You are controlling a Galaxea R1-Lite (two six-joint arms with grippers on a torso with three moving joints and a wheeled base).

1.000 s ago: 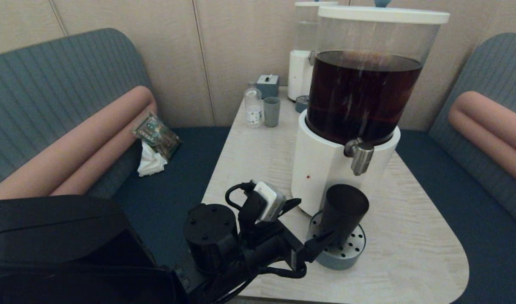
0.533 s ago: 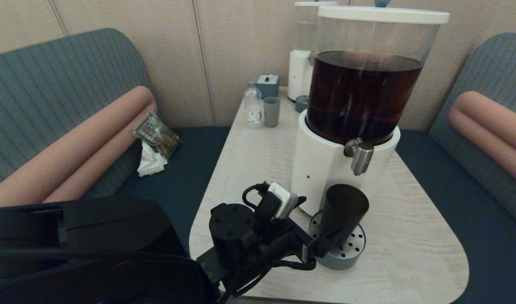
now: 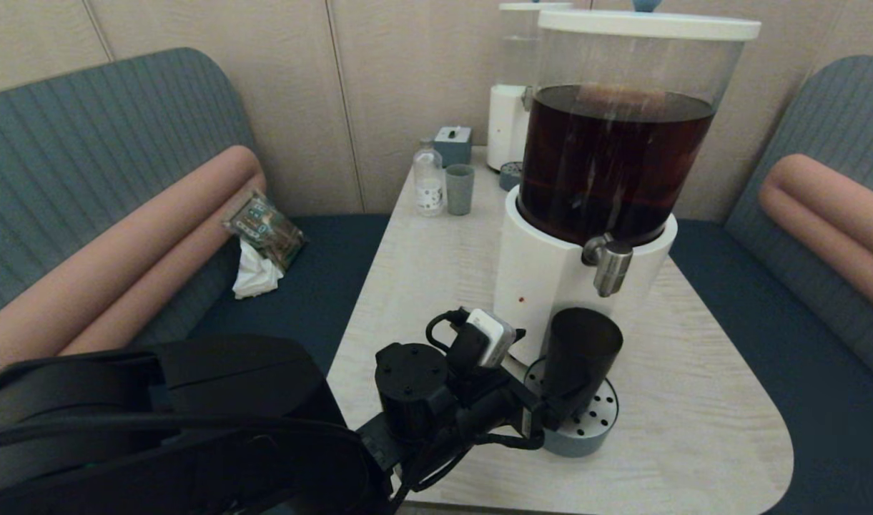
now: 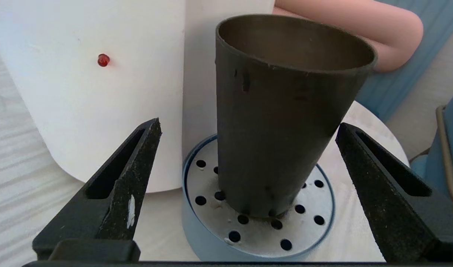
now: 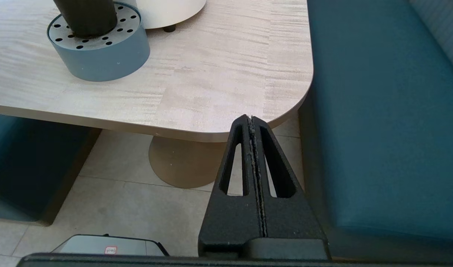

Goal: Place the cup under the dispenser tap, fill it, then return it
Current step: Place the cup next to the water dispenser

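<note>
Two black fingers (image 4: 130,185) of the left gripper (image 4: 248,163) are standing wide apart on either side of the cup (image 4: 282,122), touching neither wall. That cup is sitting upright on the perforated drip tray (image 3: 593,429), directly below the dispenser tap (image 3: 610,265). Off the table's (image 5: 219,85) corner, the right gripper (image 5: 251,120) is hanging with its fingers pressed together.

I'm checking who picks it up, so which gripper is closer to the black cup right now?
Left. The left gripper is open with its fingers either side of the cup, not touching it. The right gripper is shut, parked off the table's near edge.
</note>
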